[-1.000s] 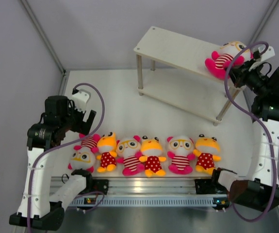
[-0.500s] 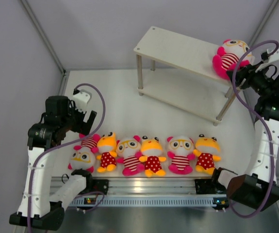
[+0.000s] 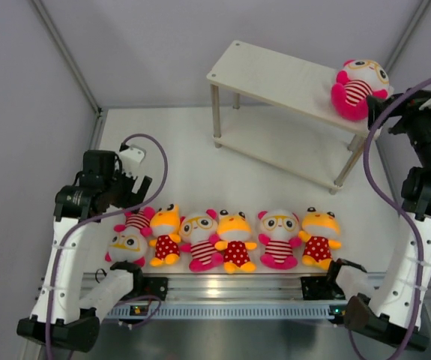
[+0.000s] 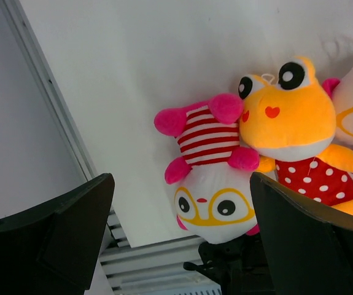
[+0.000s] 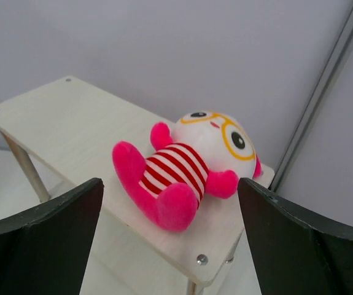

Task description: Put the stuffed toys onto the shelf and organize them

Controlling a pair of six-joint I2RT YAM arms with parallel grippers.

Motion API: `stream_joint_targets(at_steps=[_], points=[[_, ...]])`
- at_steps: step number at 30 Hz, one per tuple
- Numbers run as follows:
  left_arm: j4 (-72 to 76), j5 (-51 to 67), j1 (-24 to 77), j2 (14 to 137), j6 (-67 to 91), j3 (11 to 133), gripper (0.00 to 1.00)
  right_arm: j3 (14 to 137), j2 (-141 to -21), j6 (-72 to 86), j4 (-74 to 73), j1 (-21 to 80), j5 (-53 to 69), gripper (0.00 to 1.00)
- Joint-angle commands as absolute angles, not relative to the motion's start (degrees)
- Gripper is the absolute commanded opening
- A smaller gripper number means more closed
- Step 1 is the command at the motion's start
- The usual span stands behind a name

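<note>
Left gripper (image 4: 179, 203), right gripper (image 5: 170, 196): open, empty. Pink stuffed toy (image 4: 208, 184) ahead between left fingers (image 4: 59, 239), judged soft, light; pinch striped torso (image 4: 202, 138).

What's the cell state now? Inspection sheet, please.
Surface: white table, rail at near edge.
Job's things: one pink toy lying at the right end of the shelf top board; six toys in a row near the rail, leftmost pink one head toward the rail.
Clutter: nothing seen.
Grippers: left gripper open above the leftmost toys; right gripper open, apart from the shelf toy.
Cables: purple cable looped on each arm.
Surroundings: grey walls.
</note>
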State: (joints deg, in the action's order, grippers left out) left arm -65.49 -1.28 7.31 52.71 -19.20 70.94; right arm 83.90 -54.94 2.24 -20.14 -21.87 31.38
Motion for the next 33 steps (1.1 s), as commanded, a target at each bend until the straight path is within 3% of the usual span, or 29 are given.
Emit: stream_joint_targets(at_steps=[1,6,7,9,10,11,12,13,16,20,27,33], points=[[-64.25,-6.58,7.03,54.05,-17.76,67.07,0.98,90.52,-51.86,3.51,-23.19,-18.13,27.33,0.9],[-64.07,-7.39,5.98,57.47,-15.65,61.79,0.98,90.8,-53.16,7.38,-26.26,-5.57,39.45,0.83],[-64.07,-6.77,5.63,58.18,-15.38,61.44,0.98,90.01,-53.61,7.12,-27.67,1.16,39.46,0.81],[-63.98,-4.93,3.96,60.37,-14.25,61.0,0.98,85.62,-54.75,2.5,-32.51,10.76,31.68,0.75],[-63.98,-4.23,3.26,61.08,-14.06,61.17,0.98,81.69,-55.1,0.55,-33.56,23.17,26.25,0.75],[-64.07,-3.78,2.56,61.69,-14.32,61.26,0.98,79.82,-55.8,-2.87,-35.31,30.34,13.23,0.75],[-63.9,-5.0,1.5,62.05,-13.89,61.35,0.98,78.15,-57.99,-7.34,-36.2,38.33,8.4,0.76],[-63.98,-5.44,1.15,62.05,-13.63,61.52,0.98,75.7,-59.4,-9.3,-37.34,52.07,5.39,0.76],[-64.07,-5.63,0.44,60.48,-13.54,61.44,0.98,69.73,-63.63,-10.38,-35.17,67.88,3.94,0.72],[-63.98,-5.01,0.44,58.45,-14.24,60.03,0.98,63.11,-69.86,-8.97,-29.1,74.44,9.75,0.7],[-63.98,-6.15,0.44,57.57,-14.24,59.33,0.98,60.12,-82.79,-8.17,-22.6,79.89,6.59,0.68],[-62.05,-17.83,-0.34,60.46,-14.06,53.8,0.98,58.01,-87.09,-8.26,-18.28,80.07,4.13,0.67]])
